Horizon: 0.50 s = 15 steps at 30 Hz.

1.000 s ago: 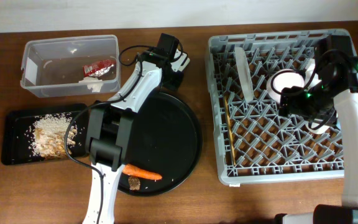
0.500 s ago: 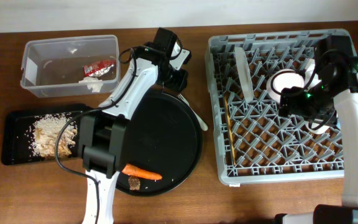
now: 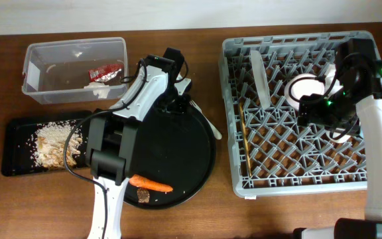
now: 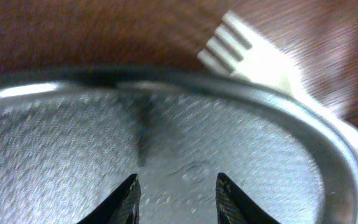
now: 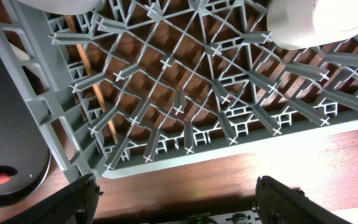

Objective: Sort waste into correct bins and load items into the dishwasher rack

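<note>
From overhead, my left pincer (image 3: 177, 101) hangs at the upper edge of the large round black tray (image 3: 178, 159) at centre frame. The thin white plastic fork (image 3: 205, 121) is just to its right, lying just outside the tray's rim on the brown wooden table (image 3: 217, 212). The tapered orange carrot (image 3: 152, 184) lies at the tray's lower edge. The square grey plastic lattice rack (image 3: 233, 159) fills the right of the frame.

In the left wrist view my jaws stand apart and empty over the tray's finely pebbled floor. The fork's tines sit at upper right, beyond the raised glossy rim. I judge the danger is closing here: I'd pinch nothing, or nudge the slick, flat fork so it skates across the table. It lies low, so my fingertips could scrape the wood.

In the right wrist view my right pincer (image 5: 174, 186) is spread wide and empty over the rack's lower edge. Thin wooden chopsticks (image 5: 98, 93) lie in the lattice at left.
</note>
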Motion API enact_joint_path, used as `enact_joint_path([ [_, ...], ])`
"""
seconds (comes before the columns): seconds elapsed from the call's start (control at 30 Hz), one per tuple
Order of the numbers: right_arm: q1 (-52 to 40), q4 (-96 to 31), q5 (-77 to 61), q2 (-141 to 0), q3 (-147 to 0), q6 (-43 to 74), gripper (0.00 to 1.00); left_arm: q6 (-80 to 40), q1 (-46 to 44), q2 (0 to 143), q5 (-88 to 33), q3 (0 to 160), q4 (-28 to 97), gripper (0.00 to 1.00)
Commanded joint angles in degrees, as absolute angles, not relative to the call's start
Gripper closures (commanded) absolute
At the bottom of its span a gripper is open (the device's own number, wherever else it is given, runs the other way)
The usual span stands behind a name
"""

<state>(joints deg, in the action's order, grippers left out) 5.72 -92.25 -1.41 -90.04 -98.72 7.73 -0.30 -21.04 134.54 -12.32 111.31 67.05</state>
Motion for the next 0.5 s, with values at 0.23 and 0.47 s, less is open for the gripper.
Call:
enact_joint_path([
  [0.23, 6.09, -92.38, -1.06, -89.12, -98.94, 7.29, 0.16, -2.17, -7.4, 135.0, 1.52, 110.87, 77.76, 0.64],
  [0.47, 6.09, -92.38, -1.08, -89.12, -98.94, 7.31, 0.16, -2.15, -7.22, 135.0, 10.68, 109.47, 68.49, 0.63],
])
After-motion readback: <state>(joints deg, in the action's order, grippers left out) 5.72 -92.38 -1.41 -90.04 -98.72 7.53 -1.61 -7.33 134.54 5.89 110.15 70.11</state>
